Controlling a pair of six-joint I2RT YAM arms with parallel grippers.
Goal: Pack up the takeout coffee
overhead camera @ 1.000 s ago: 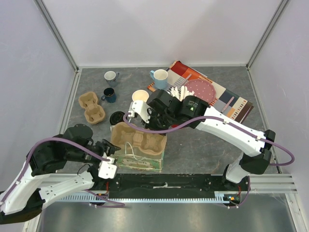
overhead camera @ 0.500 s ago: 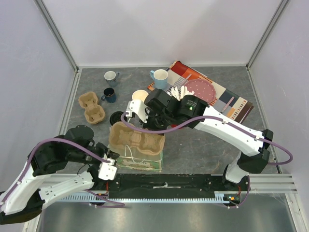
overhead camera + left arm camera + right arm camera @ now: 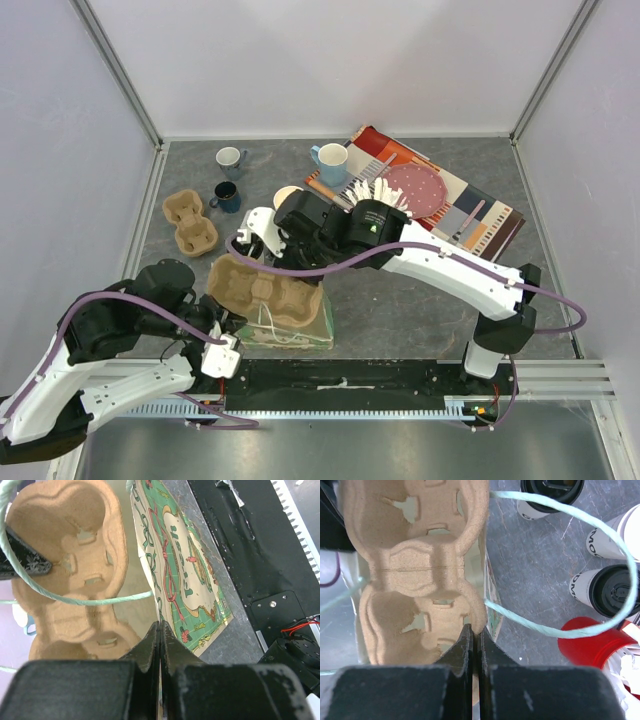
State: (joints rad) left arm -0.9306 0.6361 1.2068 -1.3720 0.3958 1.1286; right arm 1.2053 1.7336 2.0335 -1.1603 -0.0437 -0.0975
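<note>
In the right wrist view, takeout coffee cups with black lids stand on the table to the right of the bag. My right gripper is shut on the rim of a tan pulp cup carrier, which hangs over the open mouth of a green patterned paper bag. My left gripper is shut on the top edge of the bag's wall, beside the carrier. The bag's pale green string handles loop loose around the carrier.
A second pulp carrier lies at the left. A white mug, a dark blue mug and a light blue mug stand at the back. Patterned mats with a pink plate fill the back right. A red object sits by the cups.
My left gripper has shut on the bag's edge. The right arm has carried the cup carrier left and toward the near side, over the bag's mouth.
</note>
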